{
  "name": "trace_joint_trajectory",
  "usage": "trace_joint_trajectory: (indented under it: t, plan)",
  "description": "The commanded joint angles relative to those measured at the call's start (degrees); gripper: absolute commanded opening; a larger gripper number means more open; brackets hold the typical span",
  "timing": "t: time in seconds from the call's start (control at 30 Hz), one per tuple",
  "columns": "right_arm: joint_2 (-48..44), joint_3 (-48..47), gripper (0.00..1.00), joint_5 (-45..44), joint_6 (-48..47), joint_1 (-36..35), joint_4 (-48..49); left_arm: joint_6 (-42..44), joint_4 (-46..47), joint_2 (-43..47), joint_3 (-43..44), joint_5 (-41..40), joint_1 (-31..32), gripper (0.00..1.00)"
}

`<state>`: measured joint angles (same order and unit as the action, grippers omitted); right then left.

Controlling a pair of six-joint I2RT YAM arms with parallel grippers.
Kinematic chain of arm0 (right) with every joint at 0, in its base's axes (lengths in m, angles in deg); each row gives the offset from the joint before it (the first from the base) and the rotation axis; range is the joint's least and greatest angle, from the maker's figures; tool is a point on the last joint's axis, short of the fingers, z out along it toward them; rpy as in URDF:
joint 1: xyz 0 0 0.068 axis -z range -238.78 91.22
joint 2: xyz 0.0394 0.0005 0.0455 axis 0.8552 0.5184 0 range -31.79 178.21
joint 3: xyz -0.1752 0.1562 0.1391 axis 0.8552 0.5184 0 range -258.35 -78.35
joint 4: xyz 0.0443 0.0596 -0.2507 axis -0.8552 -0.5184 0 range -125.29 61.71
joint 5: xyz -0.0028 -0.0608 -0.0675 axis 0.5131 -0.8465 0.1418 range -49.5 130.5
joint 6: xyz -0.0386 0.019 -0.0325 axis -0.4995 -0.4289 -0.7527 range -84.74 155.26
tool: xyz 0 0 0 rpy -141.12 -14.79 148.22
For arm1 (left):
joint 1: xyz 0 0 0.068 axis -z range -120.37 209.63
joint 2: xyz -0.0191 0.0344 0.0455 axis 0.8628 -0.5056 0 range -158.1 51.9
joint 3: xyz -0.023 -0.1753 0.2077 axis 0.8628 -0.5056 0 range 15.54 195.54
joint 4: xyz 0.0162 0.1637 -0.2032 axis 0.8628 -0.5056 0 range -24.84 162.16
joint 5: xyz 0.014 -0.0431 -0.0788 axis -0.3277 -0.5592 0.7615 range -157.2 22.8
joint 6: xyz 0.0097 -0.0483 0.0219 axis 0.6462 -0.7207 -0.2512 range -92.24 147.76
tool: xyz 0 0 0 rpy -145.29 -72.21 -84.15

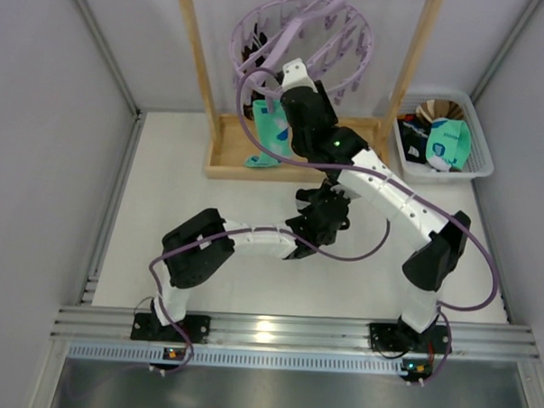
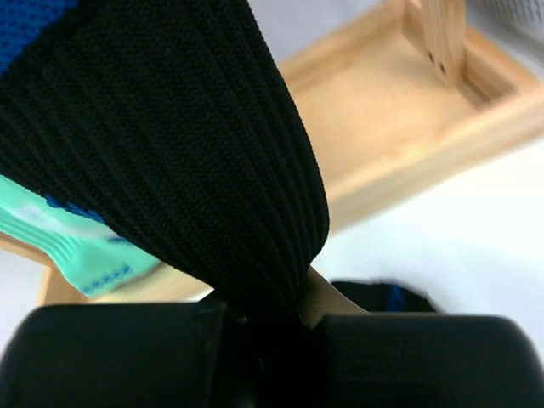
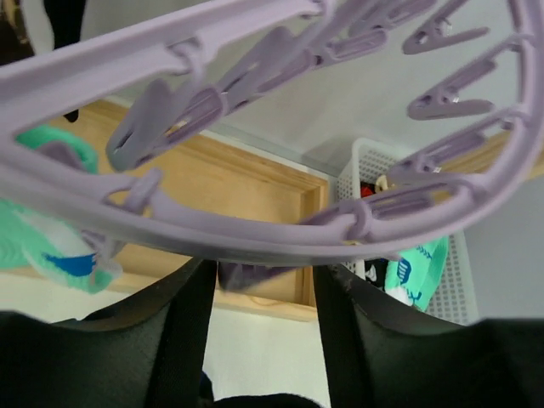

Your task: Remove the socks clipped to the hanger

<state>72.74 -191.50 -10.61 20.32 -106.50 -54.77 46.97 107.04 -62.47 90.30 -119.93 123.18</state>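
Black ribbed sock (image 2: 170, 144) fills the left wrist view, pinched at bottom centre between the pressed-together left fingers (image 2: 127, 357). Whether its top is clipped to the round lilac plastic hanger (image 1: 302, 32), upper centre overhead, I cannot tell. One mint-turquoise sock (image 1: 268, 122) hangs there and others lie in the white slatted basket (image 1: 483, 159) at right, so the job looks roughly midway. Right fingers (image 3: 170, 340) stand spread around a lilac peg (image 3: 255, 274), that arm reaching over the low, bent left arm.
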Motion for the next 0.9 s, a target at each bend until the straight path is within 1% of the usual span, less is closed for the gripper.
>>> trace_joint_trajectory:
  t: [0.0, 0.03, 0.07, 0.1, 0.13, 0.17, 0.2, 0.23, 0.27, 0.3, 0.37, 0.4, 0.43, 0.5, 0.53, 0.6, 0.63, 0.67, 0.7, 0.73, 0.77, 0.8, 0.83, 0.87]
  plan:
    - [-4.1, -0.5, 0.48, 10.5, 6.3, 0.1, -6.4, -11.0, -4.4, 10.0, -5.9, 7.4, 0.3, 0.0]
    - [-4.8, -0.3, 0.53, 12.3, 8.1, 0.3, -7.1, -12.5, -5.8, 13.4, -9.0, 8.8, 0.2, 0.0]
    - [-6.4, 0.6, 0.56, 13.9, 8.9, 0.4, -8.0, -15.2, -6.8, 15.2, -10.5, 10.1, 0.3, 0.0]
    - [-7.4, 1.1, 0.59, 17.3, 9.6, 0.3, -8.4, -16.5, -7.4, 18.4, -13.2, 12.8, 0.3, 0.0]
    - [-8.5, 1.7, 0.65, 19.1, 11.0, 0.4, -8.7, -17.5, -7.8, 20.1, -14.6, 13.9, 0.3, 0.0]
    - [-10.6, 2.7, 0.68, 20.8, 11.6, 0.5, -9.0, -18.9, -9.0, 21.7, -15.9, 15.0, 0.2, 0.0]
    - [-12.0, 3.5, 0.69, 24.0, 12.1, 0.7, -9.3, -20.7, -9.4, 24.9, -18.3, 17.1, 0.1, 0.0]
    - [-14.8, 5.5, 0.71, 25.3, 13.2, 1.0, -9.3, -21.6, -10.1, 26.5, -19.3, 17.8, 0.0, 0.0]
    - [-16.3, 6.6, 0.72, 27.8, 13.6, 1.1, -9.3, -24.0, -12.3, 28.0, -20.2, 18.6, -0.4, 0.0]
    - [-17.9, 7.9, 0.73, 29.1, 14.1, 1.3, -9.1, -25.3, -13.4, 30.8, -21.7, 21.3, -0.7, 0.0]
    - [-23.2, 12.4, 0.74, 31.8, 14.6, 2.6, -8.6, -29.1, -15.5, 33.4, -23.1, 23.6, -1.6, 0.0]
    - [-25.1, 14.1, 0.75, 34.3, 16.7, 3.2, -8.3, -30.4, -17.9, 35.8, -24.4, 24.9, -2.7, 0.0]
    - [-29.3, 18.0, 0.76, 35.2, 17.7, 4.6, -7.0, -31.5, -18.8, 37.0, -25.1, 27.3, -3.3, 0.0]
    - [-33.3, 22.1, 0.77, 38.3, 18.8, 6.3, -5.6, -34.7, -21.9, 40.3, -26.7, 29.3, -5.4, 0.0]
    - [-37.0, 26.1, 0.78, 39.8, 19.8, 8.5, -4.8, -35.9, -23.5, 41.4, -26.8, 31.1, -6.1, 0.0]
    - [-40.3, 30.3, 0.78, 45.3, 20.8, 10.9, -4.0, -39.8, -27.8, 44.6, -26.9, 33.5, -9.0, 0.0]
    - [-43.2, 34.8, 0.8, 47.7, 21.4, 13.3, -3.4, -40.9, -28.6, 45.7, -26.9, 35.1, -10.1, 0.0]
    - [-44.5, 37.3, 0.81, 54.8, 21.4, 14.4, -1.7, -42.8, -29.3, 46.8, -26.9, 38.0, -12.1, 0.0]
    - [-45.9, 39.9, 0.82, 59.2, 20.5, 15.1, 0.3, -43.6, -30.0, 48.7, -26.9, 39.1, -13.2, 0.0]
    - [-48.3, 45.5, 0.87, 64.2, 20.0, 15.8, 2.5, -44.3, -31.4, 49.6, -26.7, 39.9, -13.8, 0.0]
    - [-49.0, 48.3, 0.87, 74.7, 19.8, 15.7, 7.7, -45.6, -32.3, 51.2, -26.1, 40.3, -14.9, 0.0]
    - [-49.4, 50.6, 0.88, 79.9, 21.3, 15.8, 10.4, -46.0, -33.1, 51.8, -25.5, 40.3, -15.3, 0.0]
    - [-49.2, 54.9, 0.88, 84.6, 22.8, 15.7, 13.2, -46.5, -34.5, 52.2, -25.0, 40.3, -15.4, 0.0]
    - [-48.7, 56.7, 0.88, 90.7, 24.3, 15.6, 19.4, -47.5, -34.6, 53.0, -24.1, 40.5, -15.6, 0.0]
